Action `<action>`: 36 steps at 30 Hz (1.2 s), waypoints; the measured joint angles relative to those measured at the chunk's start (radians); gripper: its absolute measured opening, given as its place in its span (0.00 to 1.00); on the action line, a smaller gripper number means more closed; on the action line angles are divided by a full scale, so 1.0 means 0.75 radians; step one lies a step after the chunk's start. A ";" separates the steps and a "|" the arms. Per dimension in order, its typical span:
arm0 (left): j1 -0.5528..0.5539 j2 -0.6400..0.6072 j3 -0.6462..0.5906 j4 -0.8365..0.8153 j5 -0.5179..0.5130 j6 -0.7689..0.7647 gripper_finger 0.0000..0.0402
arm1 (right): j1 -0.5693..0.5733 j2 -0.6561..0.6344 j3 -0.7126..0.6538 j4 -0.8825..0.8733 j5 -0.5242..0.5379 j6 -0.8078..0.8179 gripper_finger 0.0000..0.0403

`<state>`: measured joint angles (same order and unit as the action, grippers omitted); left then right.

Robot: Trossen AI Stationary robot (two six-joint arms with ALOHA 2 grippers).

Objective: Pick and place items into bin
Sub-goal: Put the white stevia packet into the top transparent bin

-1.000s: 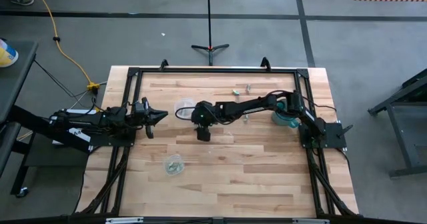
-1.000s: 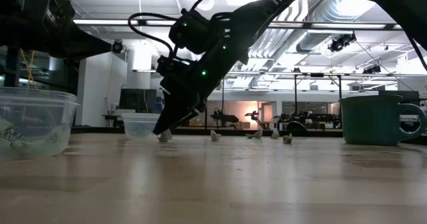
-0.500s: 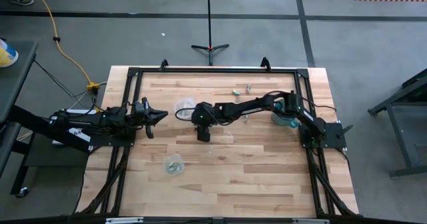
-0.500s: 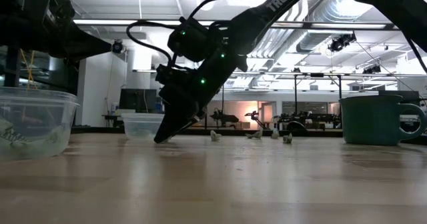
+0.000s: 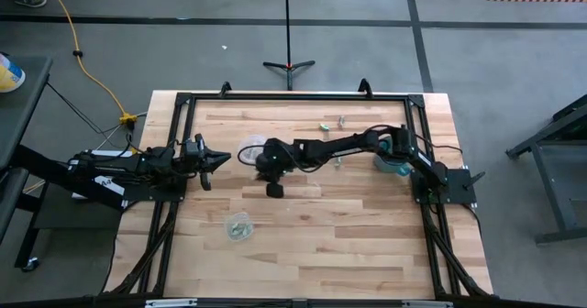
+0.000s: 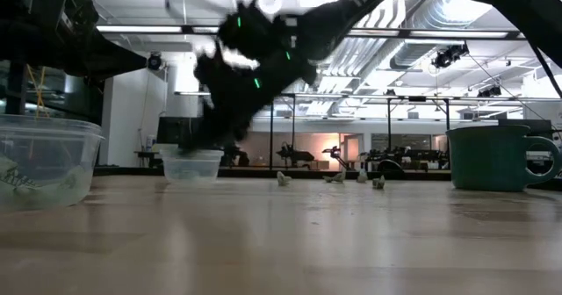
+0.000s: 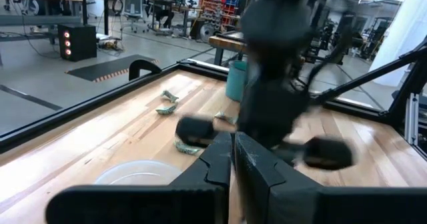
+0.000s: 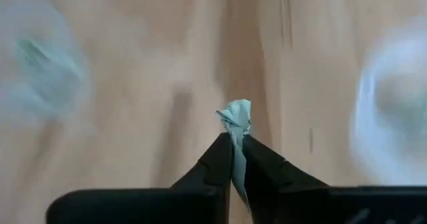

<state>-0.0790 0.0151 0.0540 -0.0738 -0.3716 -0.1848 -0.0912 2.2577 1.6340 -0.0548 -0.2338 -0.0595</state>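
My right gripper [image 5: 271, 185] hangs above the middle of the table, shut on a tiny pale green-grey piece [image 8: 235, 121]. In the low view it is a blur [image 6: 211, 133] over the far clear cup [image 6: 191, 165]. More pieces lie on the wood behind it [image 5: 326, 125], [image 5: 337, 161]. The near clear cup [image 5: 240, 225] holds several pieces. My left gripper [image 5: 218, 159] waits slightly open at the table's left edge, touching nothing. My right gripper pinches the crumpled piece between its two fingertips [image 8: 223, 151]. The piece's upper part [image 8: 236, 114] sticks out beyond the tips. The fingers slant down from above, and the piece is lifted clear of the table.
A teal mug [image 5: 394, 161] stands at the right by my right arm's base. The far clear cup [image 5: 252, 148] stands between the two grippers. A black frame [image 5: 293, 95] runs round the table's edges.
My right gripper was down at the table on a piece. It has risen with the piece and swung toward the table's left, toward the far clear cup. The piece has been lifted clear of the wood.
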 joint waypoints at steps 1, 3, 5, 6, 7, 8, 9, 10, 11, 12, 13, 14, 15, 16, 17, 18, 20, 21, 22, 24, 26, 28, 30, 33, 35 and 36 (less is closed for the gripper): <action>0.000 0.000 0.000 -0.001 0.000 0.000 0.14 | 0.002 -0.008 0.027 0.003 -0.007 -0.023 0.05; 0.000 0.001 0.000 0.000 0.000 0.000 0.14 | 0.000 -0.012 0.079 -0.002 -0.005 -0.074 0.02; 0.000 0.001 0.000 -0.001 0.000 0.000 0.14 | -0.008 -0.011 0.130 -0.021 0.048 -0.123 0.02; 0.000 0.001 0.000 -0.001 0.000 0.000 0.14 | -0.012 -0.011 0.155 -0.034 0.110 -0.137 0.03; 0.000 0.001 0.000 0.000 0.000 0.000 0.14 | -0.017 -0.011 0.179 -0.047 0.194 -0.158 0.04; 0.000 0.001 0.000 -0.001 0.000 0.000 0.14 | -0.023 -0.011 0.196 -0.066 0.278 -0.181 0.05; 0.000 0.001 0.000 -0.001 0.000 0.000 0.14 | -0.032 -0.013 0.206 -0.092 0.349 -0.196 0.06; 0.000 0.001 0.000 -0.001 0.000 0.000 0.14 | -0.044 -0.013 0.209 -0.112 0.399 -0.198 0.05; 0.000 0.001 0.000 -0.001 0.000 0.000 0.14 | -0.058 -0.012 0.209 -0.118 0.409 -0.198 0.05; 0.000 0.001 0.000 -0.001 0.000 0.000 0.14 | -0.073 -0.010 0.209 -0.122 0.385 -0.195 0.05; 0.000 0.001 0.000 -0.001 0.000 0.000 0.14 | -0.088 -0.008 0.209 -0.124 0.340 -0.189 0.04; 0.000 0.001 0.000 -0.001 0.000 0.000 0.14 | -0.102 -0.008 0.209 -0.122 0.293 -0.170 0.03; 0.000 0.001 0.000 -0.001 0.000 0.000 0.14 | -0.113 -0.008 0.211 -0.122 0.250 -0.150 0.03; 0.000 0.001 0.000 -0.001 0.000 0.000 0.14 | -0.122 -0.008 0.211 -0.123 0.218 -0.133 0.03; 0.000 0.001 0.000 -0.001 0.000 0.000 0.14 | -0.125 -0.009 0.211 -0.131 0.203 -0.126 0.04; 0.000 0.001 0.000 0.000 0.000 0.000 0.14 | -0.125 -0.008 0.211 -0.143 0.202 -0.121 0.05; 0.000 0.001 0.000 -0.001 0.000 0.000 0.14 | -0.124 -0.009 0.211 -0.154 0.204 -0.128 0.09; 0.000 0.001 0.001 -0.001 0.000 0.000 0.14 | -0.123 -0.009 0.211 -0.158 0.207 -0.129 0.12; 0.000 0.001 0.000 0.000 0.000 0.000 0.14 | -0.122 -0.008 0.211 -0.159 0.210 -0.129 0.15; 0.000 0.001 0.000 -0.001 0.000 0.000 0.14 | -0.121 -0.008 0.211 -0.163 0.216 -0.129 0.21; 0.000 0.001 0.000 -0.001 0.000 0.000 0.14 | -0.122 -0.009 0.211 -0.163 0.220 -0.126 0.28; 0.000 0.001 0.000 -0.001 0.000 0.000 0.14 | -0.122 -0.009 0.211 -0.169 0.242 -0.114 0.35; 0.000 0.001 0.001 -0.001 0.000 0.000 0.14 | -0.123 -0.009 0.211 -0.219 0.313 -0.082 0.41; 0.000 0.001 0.000 -0.001 0.000 0.000 0.14 | -0.137 -0.038 0.211 -0.418 0.496 0.016 0.46; 0.000 0.001 0.000 -0.001 0.000 0.000 0.14 | -0.158 -0.063 0.211 -0.578 0.579 0.117 0.48; 0.000 0.001 0.000 -0.001 0.000 0.000 0.14 | -0.169 -0.070 0.212 -0.660 0.595 0.181 0.48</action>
<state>-0.0790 0.0154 0.0540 -0.0742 -0.3714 -0.1848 -0.2177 2.2054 1.7927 -0.5497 0.2124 0.0760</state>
